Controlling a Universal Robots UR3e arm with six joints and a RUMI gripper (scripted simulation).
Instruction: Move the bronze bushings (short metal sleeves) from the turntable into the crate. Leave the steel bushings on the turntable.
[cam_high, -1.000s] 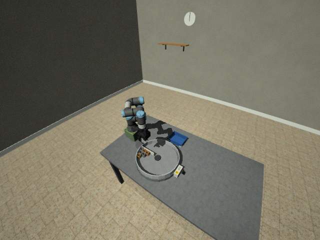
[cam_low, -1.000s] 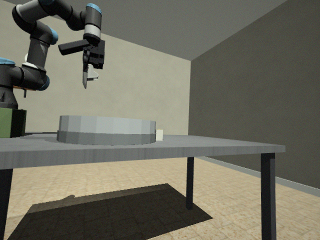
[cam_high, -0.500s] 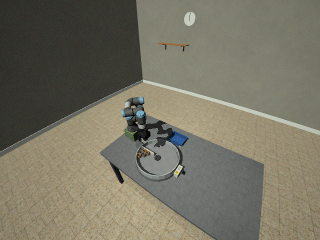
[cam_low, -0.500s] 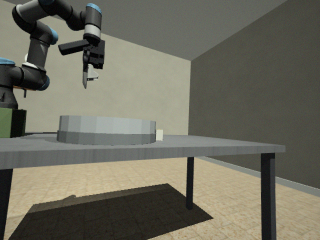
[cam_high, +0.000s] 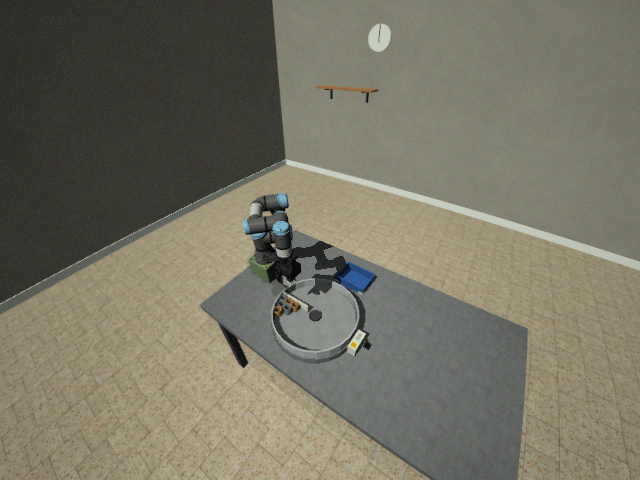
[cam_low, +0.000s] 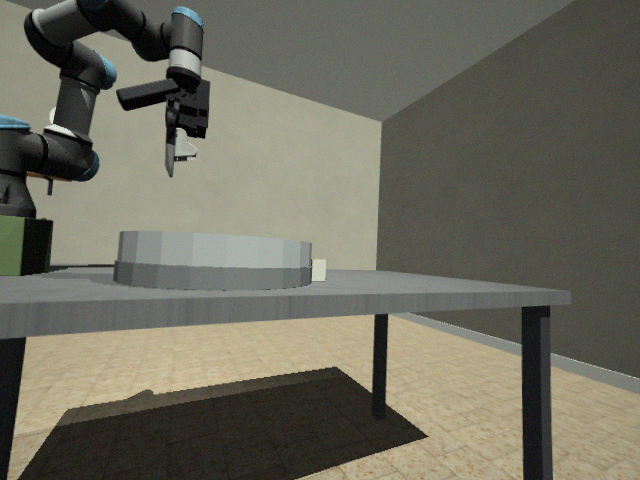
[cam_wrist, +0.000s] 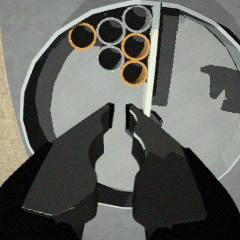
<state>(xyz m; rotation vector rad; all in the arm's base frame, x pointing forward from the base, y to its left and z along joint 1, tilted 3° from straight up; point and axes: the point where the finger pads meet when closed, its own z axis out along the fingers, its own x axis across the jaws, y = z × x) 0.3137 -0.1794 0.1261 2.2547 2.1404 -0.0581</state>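
The round grey turntable (cam_high: 330, 330) (cam_low: 211, 250) (cam_wrist: 85, 90) has a raised wall. On it, left of a pale bar, stand three bronze bushings: one bronze bushing (cam_high: 278, 311) (cam_wrist: 83, 49) apart at the left, and two others (cam_wrist: 122, 46) (cam_wrist: 134, 85) one behind the other by the bar. Three steel bushings (cam_wrist: 98, 30) (cam_wrist: 123, 19) (cam_wrist: 111, 69) stand among them. The blue crate (cam_high: 356, 277) lies behind the turntable and looks empty. My gripper (cam_high: 286, 282) (cam_low: 176, 166) (cam_wrist: 120, 105) hangs above the turntable's rim, shut but for a narrow gap, holding nothing.
The pale bar (cam_high: 297, 301) (cam_wrist: 151, 75) runs from the turntable's wall towards its dark hub (cam_high: 315, 315). A white box with a yellow patch (cam_high: 357, 342) (cam_low: 318, 269) sits against the outer wall. The arm's green base block (cam_high: 261, 268) (cam_low: 11, 245) stands at the table's edge.
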